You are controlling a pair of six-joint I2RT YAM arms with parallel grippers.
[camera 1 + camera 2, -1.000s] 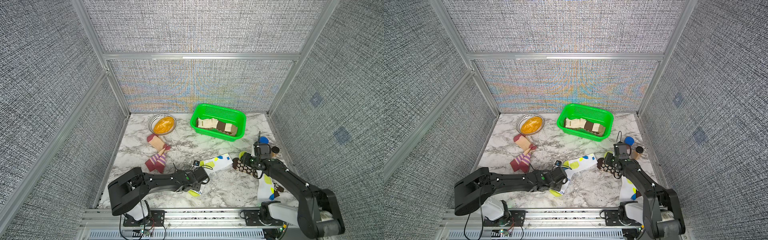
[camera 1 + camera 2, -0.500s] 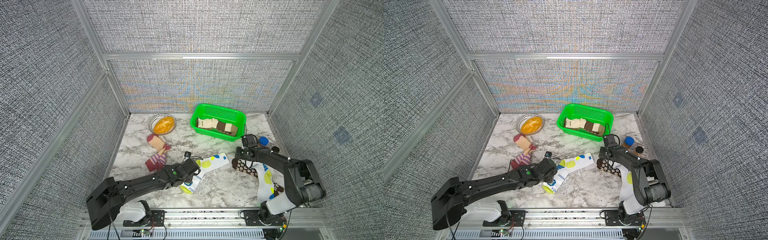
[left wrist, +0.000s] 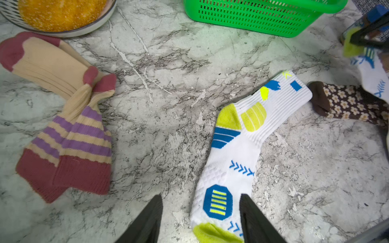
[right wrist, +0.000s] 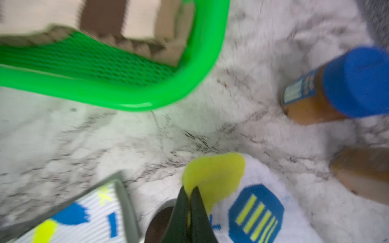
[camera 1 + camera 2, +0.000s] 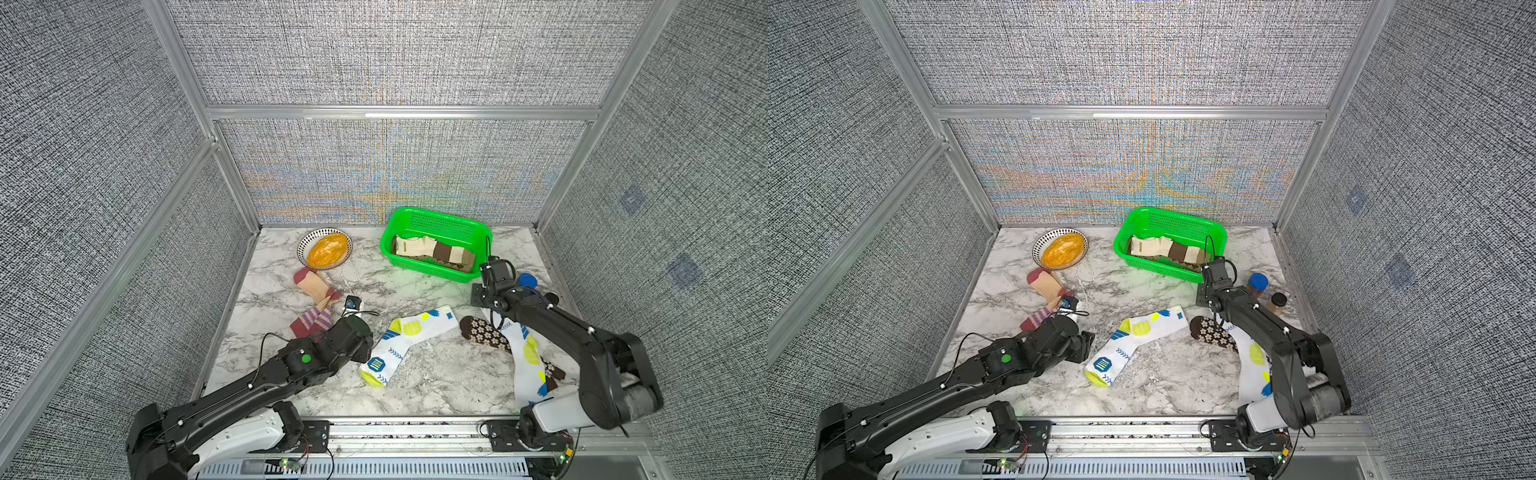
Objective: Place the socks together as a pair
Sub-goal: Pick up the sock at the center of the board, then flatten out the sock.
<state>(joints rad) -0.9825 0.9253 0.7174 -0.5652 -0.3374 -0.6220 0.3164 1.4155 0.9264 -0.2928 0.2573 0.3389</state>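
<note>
**Right wrist view: spotted sock pinched by the toe**

The right gripper is closed tight on that sock's lime toe. The picture is blurred, but the bite looks like only a thin fold. The left gripper stands open with nothing in it, poised over the foot of the mate, which lies flat on the table.

In both top views the spotted sock runs toward the front edge, draped across a daisy sock. The two white socks lie apart, with the daisy sock's end between them.

I'd judge the grasp made and the carry next. That calls for lifting the toe high enough to peel the sock off the daisy sock without dragging it, then laying it along the mate.

From above, the right arm hides the pinch itself. A jar and the basket stand close by the gripper.
</note>
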